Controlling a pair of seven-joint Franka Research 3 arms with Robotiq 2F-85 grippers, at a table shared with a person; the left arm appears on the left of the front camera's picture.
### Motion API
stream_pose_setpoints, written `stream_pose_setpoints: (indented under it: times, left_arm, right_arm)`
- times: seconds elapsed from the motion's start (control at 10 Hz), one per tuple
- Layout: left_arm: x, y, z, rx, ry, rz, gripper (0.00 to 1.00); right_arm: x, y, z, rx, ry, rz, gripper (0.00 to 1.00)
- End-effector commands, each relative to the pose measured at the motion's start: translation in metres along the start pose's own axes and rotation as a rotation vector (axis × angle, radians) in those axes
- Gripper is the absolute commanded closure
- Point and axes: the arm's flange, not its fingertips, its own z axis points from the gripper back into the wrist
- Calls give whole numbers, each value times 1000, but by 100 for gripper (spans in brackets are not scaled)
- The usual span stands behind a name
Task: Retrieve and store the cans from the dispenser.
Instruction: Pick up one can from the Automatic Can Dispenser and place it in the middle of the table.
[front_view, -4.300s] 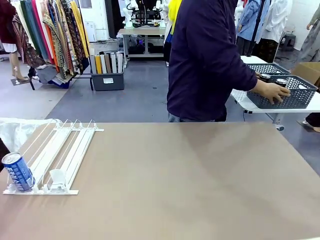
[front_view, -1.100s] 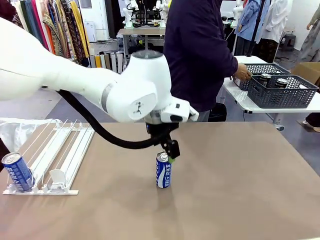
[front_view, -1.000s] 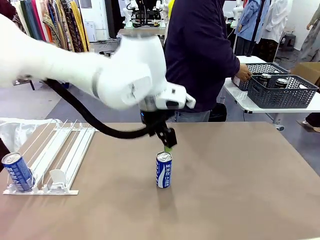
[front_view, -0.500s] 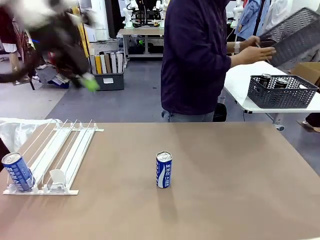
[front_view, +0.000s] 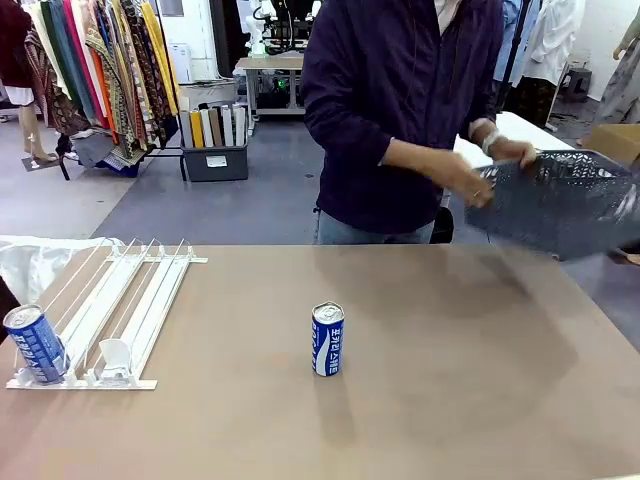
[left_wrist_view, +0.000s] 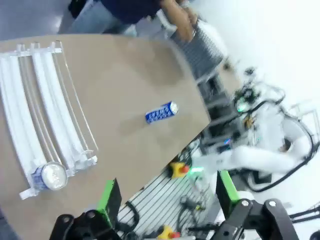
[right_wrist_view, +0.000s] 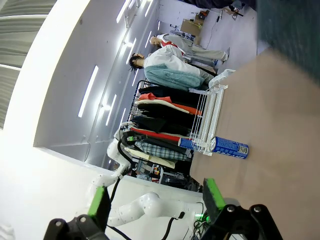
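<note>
One blue can (front_view: 328, 340) with a silver top stands upright alone in the middle of the table, also seen from above (left_wrist_view: 161, 112). A second blue can (front_view: 35, 345) sits at the front stop of the white dispenser (front_view: 130, 300) at the table's left. From high above, the left wrist view shows that can (left_wrist_view: 50, 176) in the dispenser (left_wrist_view: 30, 100). My left gripper (left_wrist_view: 167, 197) hangs open and holds nothing. My right gripper (right_wrist_view: 155, 200) is open too, far from the blue can (right_wrist_view: 227, 147) standing in mid-table.
A person in a dark top stands at the far side holding a dark grey lattice basket (front_view: 565, 205) with both hands, tilted over the table's far right corner; the same basket (left_wrist_view: 202, 45) shows from above. A white bag lies behind the dispenser.
My left arm let go of the can in mid-table and swung up and away to the left, out of the front view. The person lifted a grey basket and brought it towards the table.
</note>
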Motion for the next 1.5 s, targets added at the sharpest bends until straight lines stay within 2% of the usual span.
stream_pose_setpoints:
  times: [0.0,0.1,0.2,1.4]
  left_arm:
    - [-6,24,-17,-137,-109,-4,0]
    - [-4,31,-22,-154,-82,3,0]
    - [-14,22,3,-62,-73,34,0]
    - [-14,22,3,-62,-73,34,0]
  right_arm:
    - [0,3,0,6,8,8,0]
    - [0,3,0,6,8,8,0]
    - [0,3,0,6,8,8,0]
    - [0,3,0,6,8,8,0]
